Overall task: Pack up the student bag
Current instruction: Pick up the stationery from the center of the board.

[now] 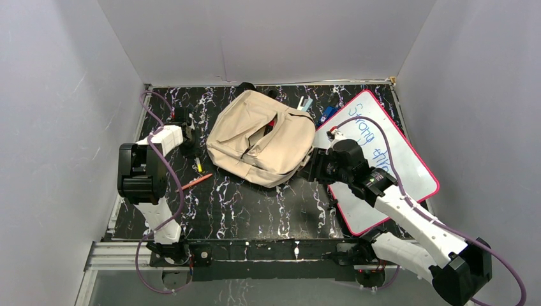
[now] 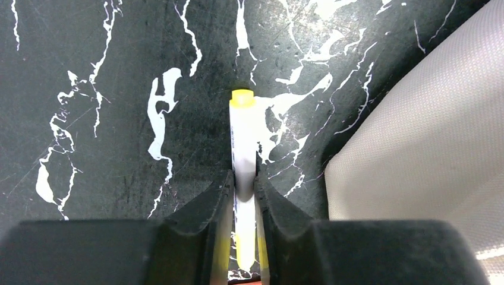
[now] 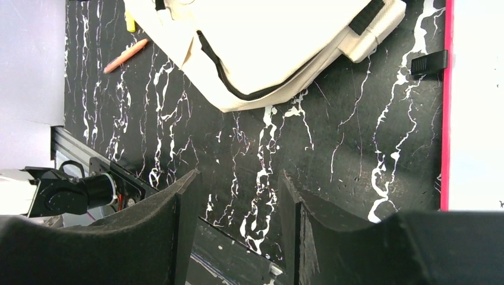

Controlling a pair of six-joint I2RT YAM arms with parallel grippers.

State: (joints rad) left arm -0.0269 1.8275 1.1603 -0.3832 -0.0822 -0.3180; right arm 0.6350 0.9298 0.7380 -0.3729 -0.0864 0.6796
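Note:
The beige student bag point(image 1: 261, 137) lies flat mid-table with its black zipper open and something red in the opening. A white marker with yellow ends point(image 2: 243, 130) lies on the table just left of the bag point(image 2: 428, 142). My left gripper point(image 2: 243, 178) is shut on the marker, both pads against its barrel; from above, the gripper point(image 1: 191, 150) points down at the table and a yellow tip point(image 1: 198, 166) shows below it. My right gripper point(image 3: 238, 175) is open with nothing between its fingers. It hovers by the bag's near right corner point(image 1: 311, 167).
An orange pencil point(image 1: 196, 181) lies near the marker, toward the front. The pink-framed whiteboard point(image 1: 389, 159) with blue writing fills the right side, with a black clip point(image 3: 429, 62) at its edge. Small blue items point(image 1: 327, 113) sit behind the bag. Grey walls enclose the table.

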